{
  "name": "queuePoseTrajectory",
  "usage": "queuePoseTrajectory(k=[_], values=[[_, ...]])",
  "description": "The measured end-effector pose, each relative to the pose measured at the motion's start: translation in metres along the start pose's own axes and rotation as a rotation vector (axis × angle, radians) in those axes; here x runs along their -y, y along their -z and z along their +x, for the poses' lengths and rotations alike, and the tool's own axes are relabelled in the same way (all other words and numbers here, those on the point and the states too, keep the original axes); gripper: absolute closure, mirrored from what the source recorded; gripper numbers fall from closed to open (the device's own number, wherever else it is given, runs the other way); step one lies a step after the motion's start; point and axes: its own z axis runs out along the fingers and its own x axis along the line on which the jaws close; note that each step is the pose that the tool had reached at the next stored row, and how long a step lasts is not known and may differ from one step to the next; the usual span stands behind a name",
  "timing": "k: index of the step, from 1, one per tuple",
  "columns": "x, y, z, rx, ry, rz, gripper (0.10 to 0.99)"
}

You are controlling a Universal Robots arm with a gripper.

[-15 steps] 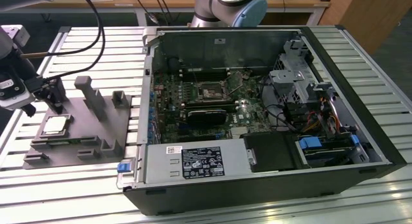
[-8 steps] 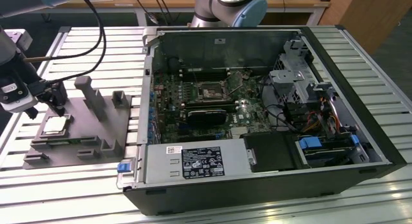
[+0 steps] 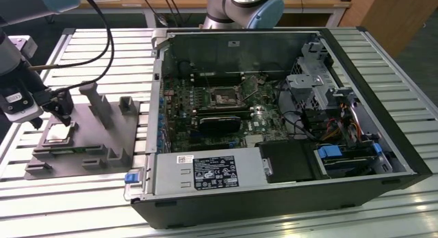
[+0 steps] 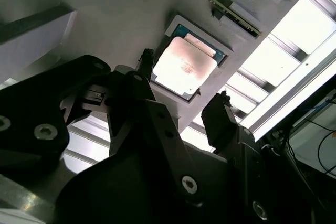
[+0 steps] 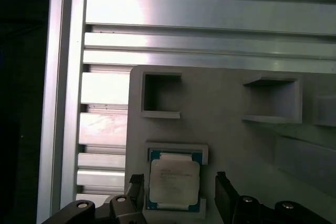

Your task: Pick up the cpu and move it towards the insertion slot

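We see the cpu (image 5: 174, 184) lying flat in a shallow square recess of the grey fixture plate (image 5: 231, 145), silvery top up. The gripper (image 5: 178, 195) is spread open over it. In the first wrist view its two dark fingers (image 5: 223, 198) stand one on each side of the chip, with a gap between each finger and the chip's edge, so nothing is held. In the second wrist view the chip also sits between the fingertips. In the exterior view the gripper hangs just above the fixture plate, at the exterior view's left, on the slatted aluminium table (image 3: 89, 197). The insertion slot (image 3: 224, 98) sits on the motherboard (image 3: 181, 120) inside the open computer case (image 3: 380, 94), well apart from the cpu, toward the exterior view's right.
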Motion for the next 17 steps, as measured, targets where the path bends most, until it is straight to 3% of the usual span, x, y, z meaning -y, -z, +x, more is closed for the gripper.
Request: queuePoseTrajectory(k=[7, 17], values=[[0.0004, -0.0056, 0.0007, -0.0012, 0.038, 0.0, 0.439], [0.0008, -0.0186, 0.0039, -0.0005, 0.037, 0.0, 0.439]])
